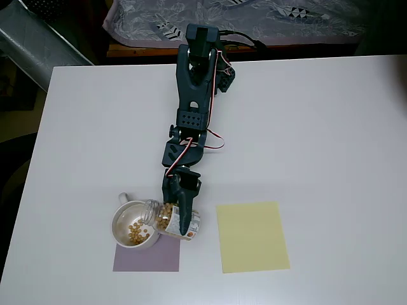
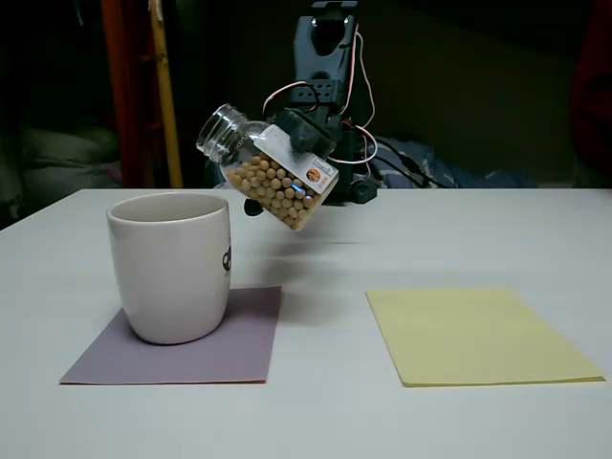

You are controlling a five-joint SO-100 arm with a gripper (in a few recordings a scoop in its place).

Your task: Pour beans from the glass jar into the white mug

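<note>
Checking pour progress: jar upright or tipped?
Tipped: glass jar leans mouth-up toward the white mug; beans still inside.

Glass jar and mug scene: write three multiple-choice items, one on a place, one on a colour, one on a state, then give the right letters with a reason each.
1. What does the white mug stand on?
A. a purple sheet
B. a yellow sheet
C. the bare table

2. What colour is the sheet lying apart from the mug?
A. red
B. yellow
C. green

3. How is the glass jar held?
A. upright on the table
B. lying flat on the table
C. tilted in the air, mouth toward the mug

Key: 1 A, the purple sheet lies under the mug in the fixed view. 2 B, the yellow sheet lies bare beside it. 3 C, the hand grips the jar off the table, and beans lie in the mug.
</note>
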